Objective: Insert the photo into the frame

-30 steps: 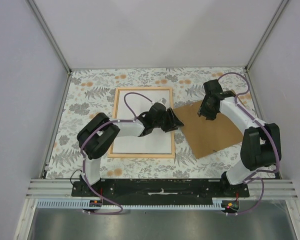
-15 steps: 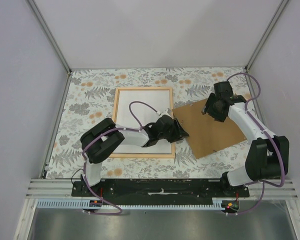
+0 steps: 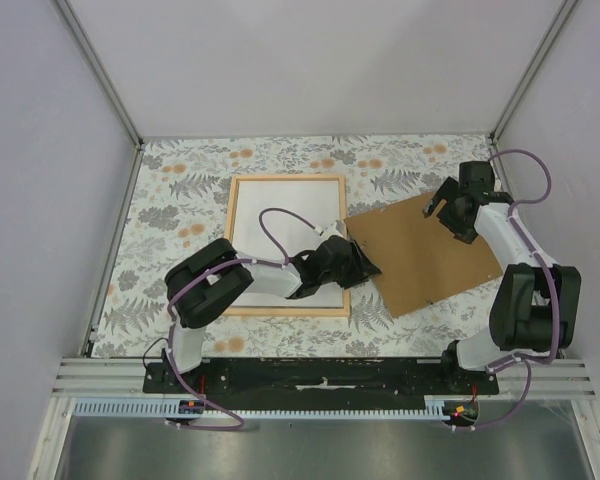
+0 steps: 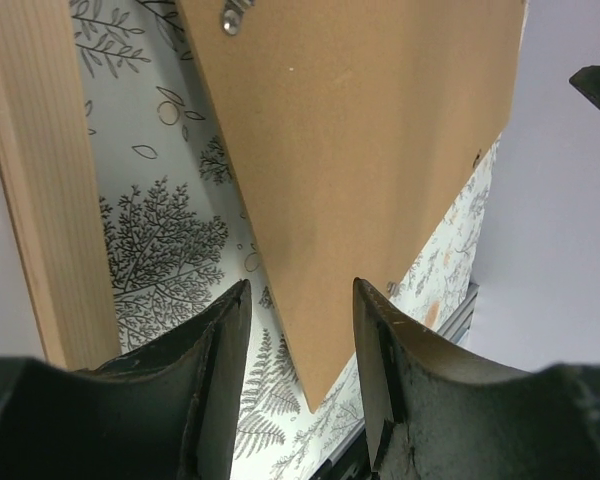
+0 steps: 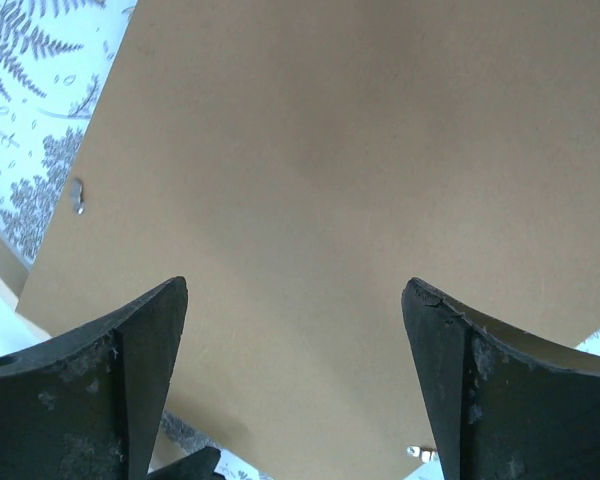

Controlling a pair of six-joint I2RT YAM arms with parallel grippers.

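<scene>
counter: covered by a leaf-and-flower print cloth
frame: light wood, flat on the counter left of centre
photo: inside the frame, white back up
backing board: brown, flat on the counter just right of the frame, turned askew, one corner pointing near-left
left claw: low at the frame's near right corner, fingers partly apart with the board's corner pointing into the gap, no grip seen
right claw: above the board's far right part, fingers wide, holding nothing
</scene>
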